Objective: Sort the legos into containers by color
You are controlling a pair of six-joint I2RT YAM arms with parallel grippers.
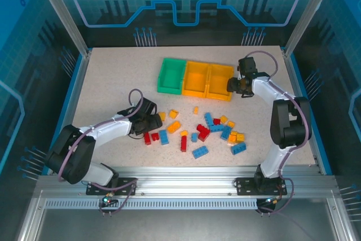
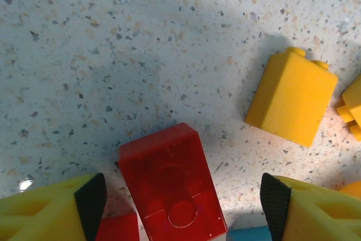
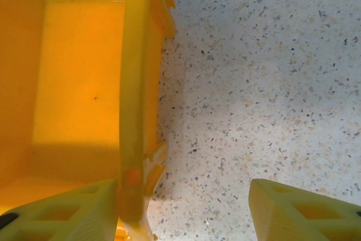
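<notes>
**2 open grippers: 1 over a red brick, 1 astride a bin wall**

The speckled desk point(image 1: 113, 83) carries 3 joined bins in a row near its far edge, towards the centre. They are a green bin point(image 1: 171, 75) on the left, then a middle orange-yellow bin point(image 1: 196, 79) and a right orange-yellow bin point(image 1: 220, 82).

The right gripper point(image 1: 234, 86) hangs at that last bin's right end. In the right wrist view its jaws are spread wide astride the bin's right wall point(image 3: 132, 111). 1 finger point(image 3: 67, 213) sits on the inside, just beside the wall, and the other is out over the bare desk.

The legos point(image 1: 203, 131) lie loose in red, blue and orange-yellow, scattered across the near middle of the desk and well apart from the bins.

The left gripper point(image 1: 152, 122) is low at the left end of this scatter. Its jaws are apart, with a red brick point(image 2: 169, 190) lying between the black pads point(image 2: 90, 201) and a gap on each side. A yellow brick point(image 2: 290, 97) lies near it, farther from the gripper.
</notes>
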